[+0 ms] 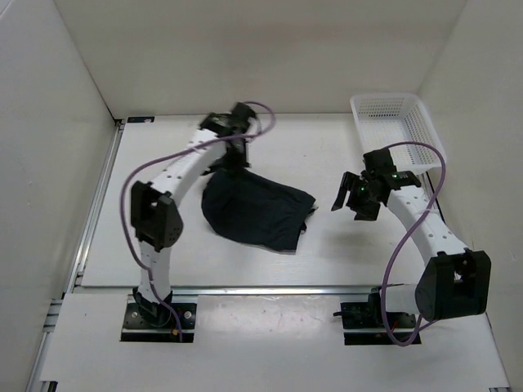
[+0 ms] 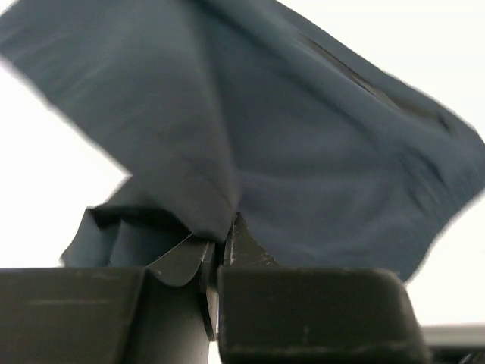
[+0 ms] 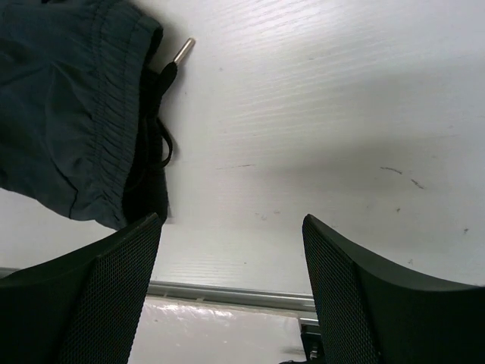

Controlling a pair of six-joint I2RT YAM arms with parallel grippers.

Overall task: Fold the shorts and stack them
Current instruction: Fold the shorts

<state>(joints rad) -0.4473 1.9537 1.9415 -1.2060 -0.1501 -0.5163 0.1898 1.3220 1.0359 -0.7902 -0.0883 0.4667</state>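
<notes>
One broad white table (image 1: 327, 139) is carrying everything, and the shorts (image 1: 253, 211) are lying in a loose dark heap around its middle, a little toward the left edge. They are not folded yet. One part is being lifted at the far side of the heap while the rest is draping down onto the surface, which I judge to be a way of spreading the cloth before a first fold.

The basket (image 1: 425, 122) is sitting in the far right corner, well apart from the shorts, probably parked there to leave the folding area free.

The left gripper (image 2: 227, 243) is pinching a fold of the cloth between fingers drawn tight together. The fabric is fanning out beyond it in the wrist view, so the hold seems to be letting the weight of the cloth pull the creases out. The right gripper (image 3: 227, 227) is hanging with its fingers spread wide and nothing between them, near the waistband (image 3: 114, 114) end that is facing the right edge. It is seemingly lining up for a second hold.

The drawstring (image 3: 163, 129) is trailing out of the waistband onto the table, and its small metal tip (image 3: 184, 50) is lying bare beside the cloth, where it is likely to be slipping out of any fold.
</notes>
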